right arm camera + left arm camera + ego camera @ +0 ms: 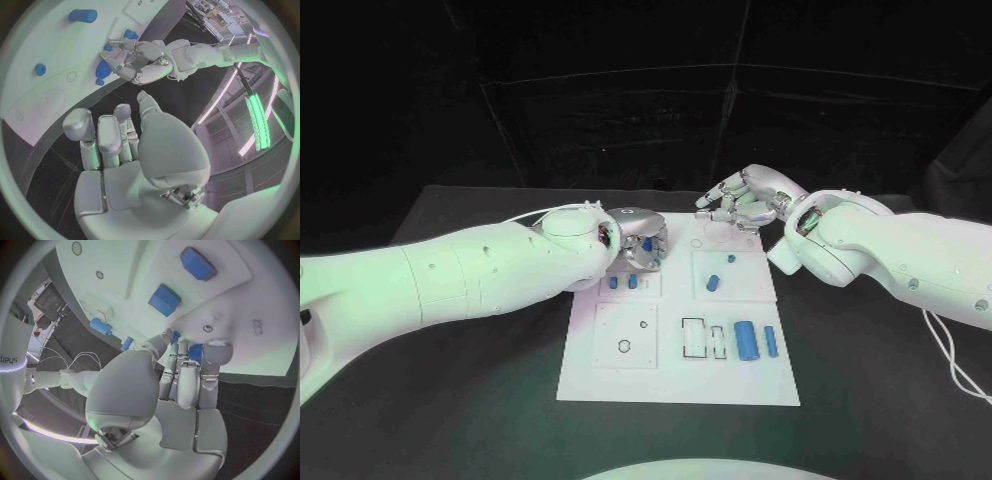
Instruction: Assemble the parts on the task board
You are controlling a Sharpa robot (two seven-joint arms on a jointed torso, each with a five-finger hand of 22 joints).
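Board (678,385) recesses hold my blue parts (747,341). Left hand (639,238) fingers (211,362) curl over two small ones, grip unclear; right hand (747,200) fingers (100,140) loosely bent, empty, beyond the far edge.

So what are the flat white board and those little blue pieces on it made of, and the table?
The flat white task board looks like matte plastic or painted sheet: even, dull, with crisp cut-out slots. The small blue parts, such as the blue cylinder, look like smooth moulded plastic with a uniform colour and a faint sheen. The black table appears cloth-covered or matte; it is too dark to tell which.
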